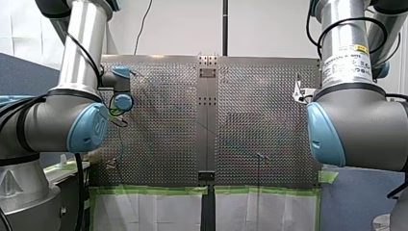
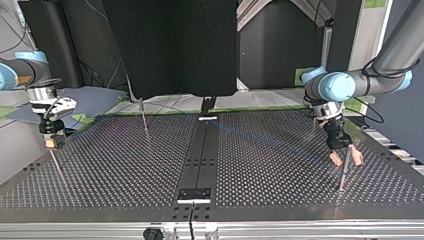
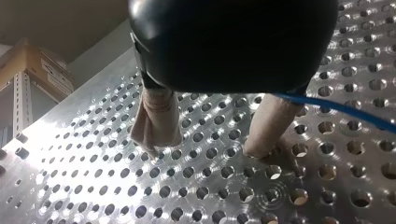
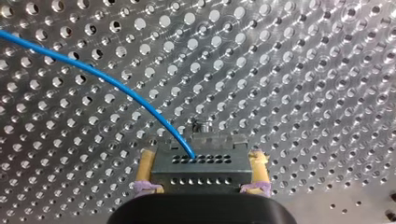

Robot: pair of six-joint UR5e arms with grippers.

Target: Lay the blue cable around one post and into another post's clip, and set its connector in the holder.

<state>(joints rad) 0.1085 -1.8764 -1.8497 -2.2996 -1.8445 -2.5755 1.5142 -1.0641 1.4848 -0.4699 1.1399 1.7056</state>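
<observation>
Stretching far in the front view, the perforated table [image 1: 159, 139] carries thin posts [image 1: 259, 157]. Top view: my left gripper [image 2: 346, 160], fingers apart, hangs by the right post [image 2: 342, 176]. Left wrist view: blue cable [image 3: 345, 112] passes beside it, unheld. Right wrist view: my right gripper [image 4: 203, 159] clamps the connector [image 4: 198, 173]; tugging could drag the cable astray.

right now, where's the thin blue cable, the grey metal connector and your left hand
thin blue cable [image 4: 135, 98], right wrist view, middle of its curve
grey metal connector [image 4: 201, 170], right wrist view, centre of its holed face
left hand [image 3: 208, 150], left wrist view, midway between its beige fingertips
</observation>
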